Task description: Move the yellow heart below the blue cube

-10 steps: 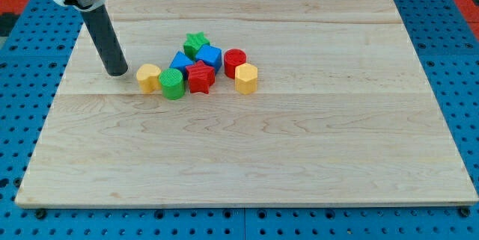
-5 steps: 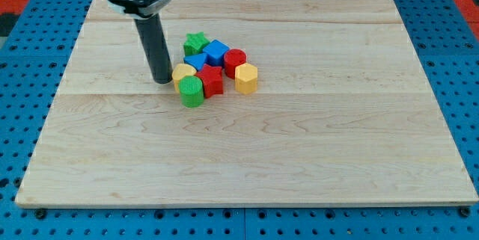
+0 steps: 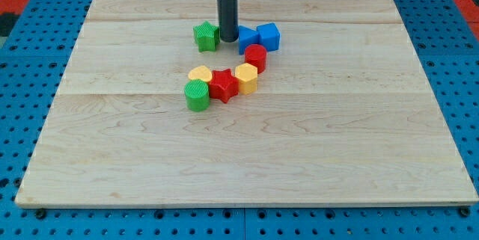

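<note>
My tip sits between the green star and a blue block, no fingers on this rod; the yellow heart lies at eight o'clock from the blue cube, touching the red star

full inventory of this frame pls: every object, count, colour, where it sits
green star: 1, green, left of my tip
blue block: 1, blue, right of my tip
blue cube: 1, blue, right of the blue block
red cylinder: 1, red, below the blues
yellow heart: 1, yellow, above the green cylinder
green cylinder: 1, green, lowest
red star: 1, red, row centre
yellow hexagon: 1, yellow, right of the red star
board: 1, wooden
my tip: 1, dark rod, between the green star and blue block
</note>
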Motion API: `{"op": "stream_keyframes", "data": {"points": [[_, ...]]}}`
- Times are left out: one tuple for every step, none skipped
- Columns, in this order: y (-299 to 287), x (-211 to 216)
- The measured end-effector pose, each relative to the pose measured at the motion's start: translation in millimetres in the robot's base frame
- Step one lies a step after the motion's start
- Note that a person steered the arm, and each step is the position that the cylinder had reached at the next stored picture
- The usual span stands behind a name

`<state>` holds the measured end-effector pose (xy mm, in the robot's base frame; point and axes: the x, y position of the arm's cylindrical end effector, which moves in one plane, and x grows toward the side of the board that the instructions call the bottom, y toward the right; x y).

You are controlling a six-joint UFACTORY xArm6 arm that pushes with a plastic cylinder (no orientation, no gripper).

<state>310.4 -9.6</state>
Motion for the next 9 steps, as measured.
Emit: {"op": "stream_keyframes", "data": {"points": [[44, -5], [106, 12], [159, 40], [181, 26], [134, -36], [56, -34], [7, -7], [31, 31], [102, 41]]}}
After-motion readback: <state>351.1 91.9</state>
